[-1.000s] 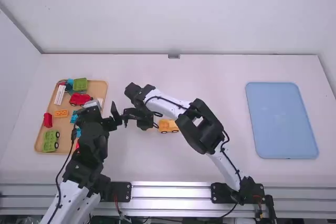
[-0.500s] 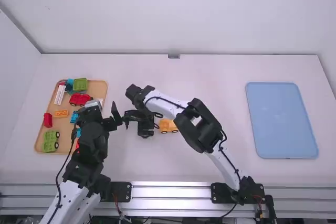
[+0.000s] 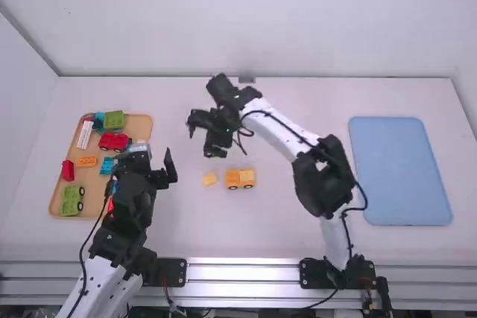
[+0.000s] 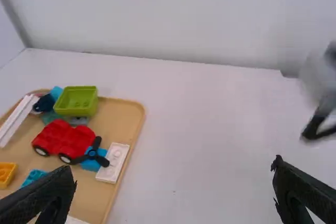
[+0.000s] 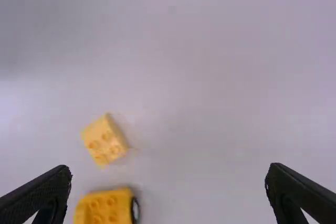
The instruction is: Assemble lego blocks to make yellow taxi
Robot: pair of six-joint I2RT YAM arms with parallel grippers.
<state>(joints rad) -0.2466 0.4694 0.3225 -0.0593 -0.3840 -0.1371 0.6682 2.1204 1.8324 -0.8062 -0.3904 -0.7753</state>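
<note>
Away from the yellow pieces and farther up the tabletop [image 3: 298, 109] has gone the right hand [image 5: 169, 168], uncovering a small yellow plastic block [image 3: 209, 179] that it and its arm hid half a second ago. The left hand [image 4: 171, 163] has shifted only slightly.

That block lies loose, studs up, just beside the yellow plastic wheeled base [image 3: 240, 178] of the taxi, turned askew to it and apart from it. The base stands on its dark wheels, its studs bare where the right wrist view shows them. The right hand is empty, its two fingers spread wide; the left hand is open and empty too, near the edge of the tan tray [image 3: 139, 124].

Joining the two looks like the step ahead, and the skewed angle is the likeliest trouble: closing on the block's corners could spin it or pinch it crooked, so its sockets would miss the studs. Pressing down might then roll the base on its wheels or tip it, since nothing braces it. With so little room between them, a spread finger could also knock one piece while reaching for the other.

Farther out, the tray holds a red wheeled car [image 3: 114, 141] and an orange block [image 3: 86, 161], the latter perhaps easy to mistake for a taxi part.
</note>
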